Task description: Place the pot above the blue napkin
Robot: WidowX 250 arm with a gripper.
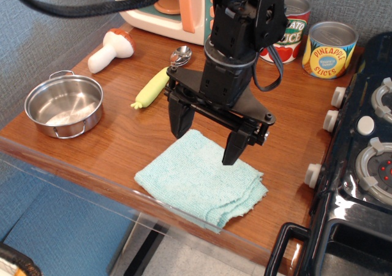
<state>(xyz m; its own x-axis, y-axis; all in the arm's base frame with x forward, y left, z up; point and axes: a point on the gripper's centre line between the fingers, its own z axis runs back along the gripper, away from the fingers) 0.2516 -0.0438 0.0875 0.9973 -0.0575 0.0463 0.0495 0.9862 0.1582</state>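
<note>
The pot (pixel 64 106) is a small shiny steel pan with two wire loop handles, sitting empty at the left end of the wooden counter. The blue napkin (pixel 199 181) lies folded near the counter's front edge, in the middle. My gripper (pixel 206 139) hangs open and empty just above the napkin's far edge, its two black fingers pointing down. It is well to the right of the pot and not touching it.
A toy mushroom (pixel 110 49) and a metal spoon (pixel 180 55) with a yellow-green handle lie behind the gripper. Two tin cans (pixel 329 49) stand at the back right. A toy stove (pixel 367 166) borders the counter on the right; a toy microwave (pixel 162 10) stands at the back.
</note>
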